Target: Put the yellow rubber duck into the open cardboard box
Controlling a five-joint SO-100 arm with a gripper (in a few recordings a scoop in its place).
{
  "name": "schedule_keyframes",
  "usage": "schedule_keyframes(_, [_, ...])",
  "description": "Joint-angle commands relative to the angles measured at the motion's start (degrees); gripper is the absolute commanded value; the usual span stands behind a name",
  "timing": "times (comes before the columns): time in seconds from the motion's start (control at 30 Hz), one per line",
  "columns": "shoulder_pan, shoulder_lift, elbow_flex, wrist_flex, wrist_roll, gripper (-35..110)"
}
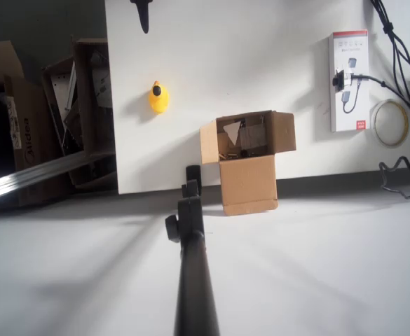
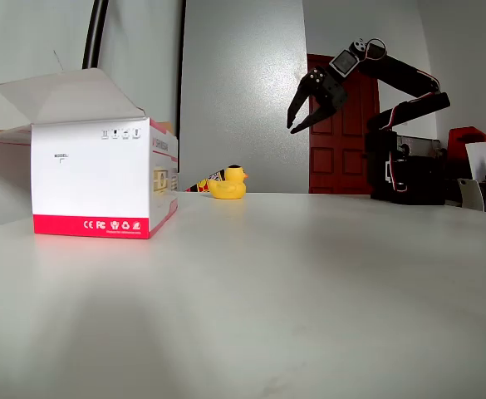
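Box (image 1: 249, 183) first: stands upright at the near edge of the table (image 1: 212, 63) in the overhead view, flaps splayed outward and mouth facing up, so ready to take a drop from above. Seems to hold some packing scraps already, though too dim inside to tell.

Next, white carton (image 2: 101, 179) with red band: lies off to the side, well apart from box and duck, probably no part of the job and out of any likely path.

Then gripper (image 2: 297, 120): hangs high over the far side of the table in the fixed view, tilted downward, jaws parted, nothing between them. Looks like a ready pose before the reach, with the pick not yet begun.

Last, duck (image 1: 158, 97): sits upright on bare table, near the box but not touching it, up and to the left of it in the overhead view. Free on all sides, so easy to approach from above; rounded rubber could slip from a shallow pinch.
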Motion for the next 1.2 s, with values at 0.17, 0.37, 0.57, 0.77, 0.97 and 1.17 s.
schedule_keyframes(0.17, [-1.58, -12.39, -9.32, 0.09, -0.7, 2])
schedule_keyframes(0.37, [-2.37, -20.21, -12.57, -1.85, -2.11, 8])
schedule_keyframes(0.57, [-1.93, -27.95, -14.06, -6.5, -2.11, 16])
schedule_keyframes(0.77, [-1.05, -34.72, -14.33, -11.87, -2.29, 20])
schedule_keyframes(0.97, [-2.55, -41.13, -16.44, -13.8, -1.93, 23])
schedule_keyframes(1.17, [-2.72, -47.64, -20.21, -14.5, -1.93, 24])
